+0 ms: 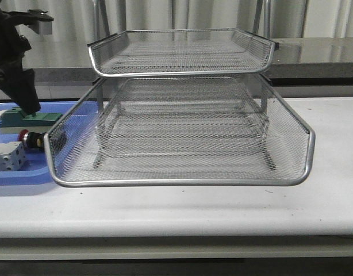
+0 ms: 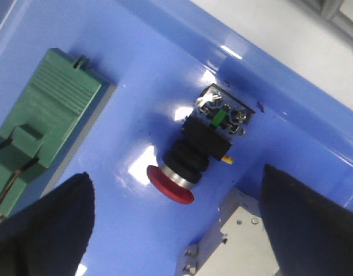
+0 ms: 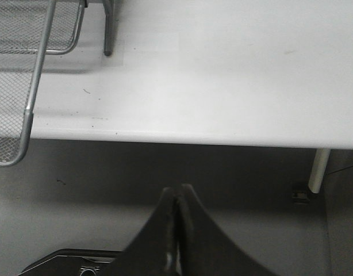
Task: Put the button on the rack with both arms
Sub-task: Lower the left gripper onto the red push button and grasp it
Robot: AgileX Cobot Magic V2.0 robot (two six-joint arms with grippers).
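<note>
The button [image 2: 194,155] [image 1: 31,139], with its red head, black body and silvery rear block, lies on its side in the blue tray [image 2: 136,75]. My left gripper [image 2: 176,221] hovers just above it, open, its black fingers [image 2: 47,221] spread wide either side and touching nothing. In the front view the left arm [image 1: 15,69] hangs over the tray at far left. The silver wire rack [image 1: 182,103] fills the middle of the table. My right gripper [image 3: 177,195] is shut and empty, held off the table's near edge, beside the rack's corner [image 3: 27,86].
A green block [image 2: 44,126] [image 1: 27,117] and a white block [image 2: 240,241] [image 1: 8,156] lie in the blue tray [image 1: 15,175] close to the button. The white table [image 1: 222,207] ends at its front edge [image 3: 194,138]. A dark counter runs behind the rack.
</note>
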